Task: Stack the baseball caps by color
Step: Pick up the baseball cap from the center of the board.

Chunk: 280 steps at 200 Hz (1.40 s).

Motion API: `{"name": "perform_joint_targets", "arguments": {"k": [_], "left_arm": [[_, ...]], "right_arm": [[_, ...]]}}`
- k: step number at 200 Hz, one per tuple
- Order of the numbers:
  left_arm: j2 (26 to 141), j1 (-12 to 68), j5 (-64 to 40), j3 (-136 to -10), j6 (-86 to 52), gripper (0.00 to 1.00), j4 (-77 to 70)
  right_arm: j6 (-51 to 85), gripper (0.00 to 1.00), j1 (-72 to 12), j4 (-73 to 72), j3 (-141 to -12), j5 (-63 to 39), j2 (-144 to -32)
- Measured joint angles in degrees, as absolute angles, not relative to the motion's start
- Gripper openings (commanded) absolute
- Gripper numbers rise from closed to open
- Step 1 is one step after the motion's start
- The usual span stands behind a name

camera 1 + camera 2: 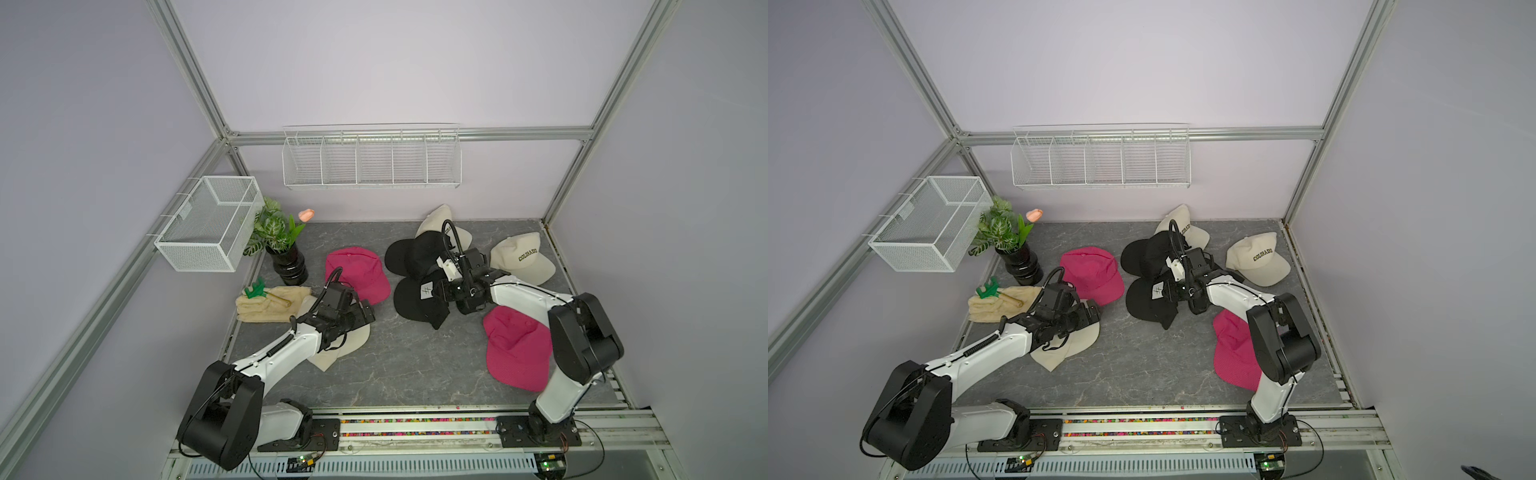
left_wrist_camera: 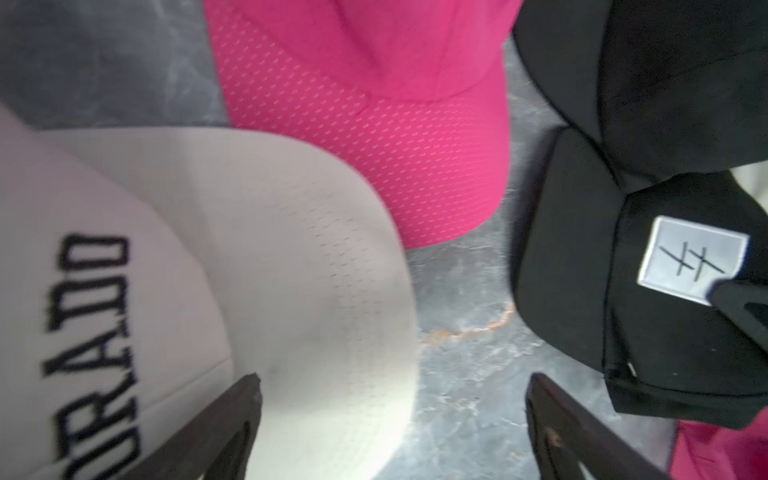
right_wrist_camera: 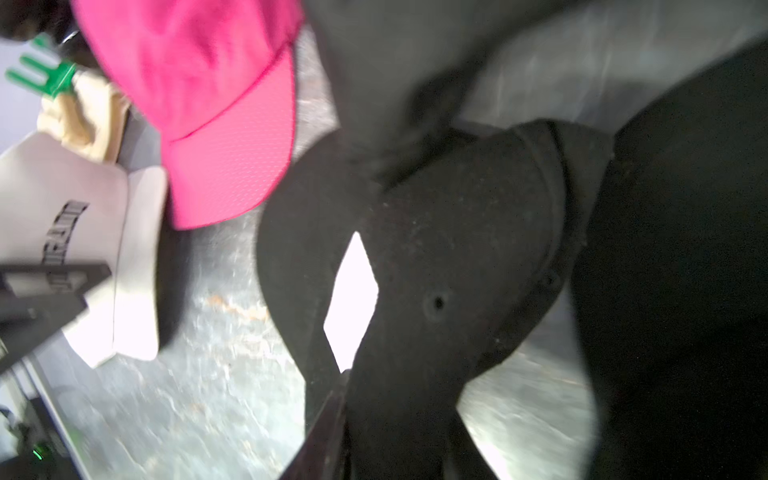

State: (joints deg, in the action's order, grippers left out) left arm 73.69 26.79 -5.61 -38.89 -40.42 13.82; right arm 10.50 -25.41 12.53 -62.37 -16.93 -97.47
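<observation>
My right gripper (image 1: 437,291) is part open at a black cap with a white patch (image 1: 415,303); the right wrist view shows black fabric (image 3: 457,249) close by the jaws of that gripper (image 3: 395,399). Two more black caps (image 1: 409,254) overlap just behind it. My left gripper (image 2: 395,378) stands open over the brim edge of a cream COLORADO cap (image 2: 249,249), which lies under the left arm in both top views (image 1: 349,345). Pink caps lie mid-left (image 1: 359,272) and front right (image 1: 515,349). Other cream caps sit at the back (image 1: 436,220) and the right (image 1: 521,257).
A folded cream towel with a green toy (image 1: 270,305) and a black vase with a plant (image 1: 289,266) stand at the left. A white mesh basket (image 1: 208,224) hangs on the left frame, and a wire shelf (image 1: 370,160) hangs on the back wall.
</observation>
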Motion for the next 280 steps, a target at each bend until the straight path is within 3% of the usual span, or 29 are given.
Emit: {"name": "perform_joint_targets", "arguments": {"k": [48,91,104,111,135,141,147,151,152,153,157,162,166,169,280], "left_arm": [[77.8,26.8,-17.9,-45.9,-43.3,1.0,3.4],[85.2,26.8,-25.2,-45.9,-46.7,1.0,-4.0],[86.7,26.8,-27.0,-45.9,-47.6,0.95,-5.8],[87.3,26.8,-27.9,-45.9,-47.9,0.87,-6.8],[89.1,26.8,-31.0,-46.2,-48.9,0.45,-10.0],[89.5,26.8,-31.7,-46.2,-49.1,0.33,-10.9],[89.8,26.8,-32.4,-46.3,-49.3,0.15,-12.0],[89.9,26.8,-32.9,-46.3,-49.4,0.05,-12.5],[90.0,26.8,-33.1,-46.3,-49.3,0.02,-12.7],[90.0,26.8,-33.3,-46.3,-49.4,0.0,-12.8],[90.0,26.7,-33.8,-46.3,-49.5,0.0,-13.4],[90.1,26.7,-34.6,-46.5,-49.8,0.0,-14.0],[90.0,26.7,-35.0,-46.7,-49.8,0.0,-14.4],[90.0,26.7,-35.0,-46.9,-49.8,0.0,-14.8],[90.3,26.6,-41.8,-53.3,-53.6,0.0,-22.2]], "right_arm": [[5.8,0.17,-24.9,4.0,-56.5,-24.9,-89.1],[10.4,0.15,-24.8,-6.4,-50.8,-30.9,-86.1],[12.1,0.15,-24.8,-9.4,-49.6,-32.8,-85.2],[12.7,0.16,-24.8,-10.7,-49.1,-33.8,-84.8],[14.8,0.23,-24.8,-14.3,-48.6,-36.2,-84.4],[15.1,0.34,-24.8,-14.7,-48.6,-36.3,-84.4],[15.5,0.49,-24.8,-15.0,-48.6,-36.2,-84.4],[16.4,0.66,-24.7,-15.4,-48.4,-35.9,-84.4],[16.4,0.76,-24.7,-15.4,-48.4,-35.9,-84.4],[16.4,0.76,-24.7,-15.5,-48.4,-35.9,-84.4],[17.0,0.9,-24.6,-15.9,-48.2,-35.4,-84.3],[17.4,1.0,-24.4,-16.0,-48.0,-35.1,-84.1],[18.3,0.91,-24.1,-15.9,-47.6,-34.4,-83.8],[18.6,0.89,-23.9,-15.9,-47.2,-34.0,-83.6],[56.5,0.89,-12.4,-24.2,-32.1,-25.7,-69.3]]}}
